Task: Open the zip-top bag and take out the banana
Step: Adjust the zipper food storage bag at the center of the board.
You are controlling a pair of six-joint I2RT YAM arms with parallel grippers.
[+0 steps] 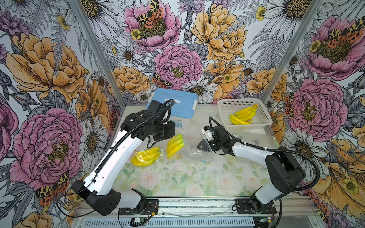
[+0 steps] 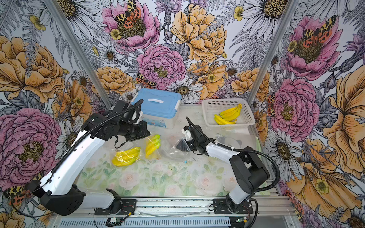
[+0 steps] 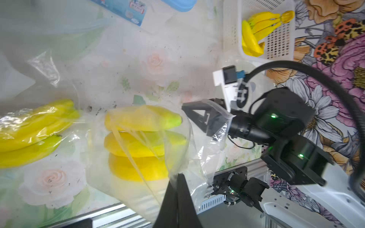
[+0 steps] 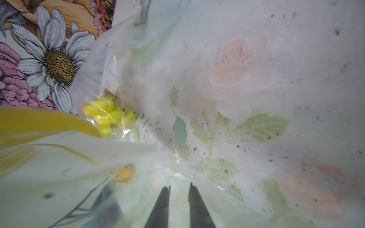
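Observation:
A clear zip-top bag (image 1: pixel 190 152) hangs above mid-table with a yellow-green banana (image 1: pixel 175 145) bunch inside it. The left wrist view shows the banana (image 3: pixel 138 142) behind crinkled film. My left gripper (image 3: pixel 177 176) is shut, pinching the bag's film at the edge beside the fruit. In both top views its fingertips are hidden under the wrist (image 1: pixel 164 130). My right gripper (image 1: pixel 201 146) reaches into the bag's loose open end from the right. In the right wrist view its jaws (image 4: pixel 179 187) stand a narrow gap apart, blurred behind film, with nothing clearly gripped.
A second bagged banana bunch (image 1: pixel 145 157) lies left of the first. A blue-lidded box (image 1: pixel 173 105) stands at the back. A white basket (image 1: pixel 262 118) holding another bunch (image 1: pixel 244 116) sits back right. Floral walls close three sides.

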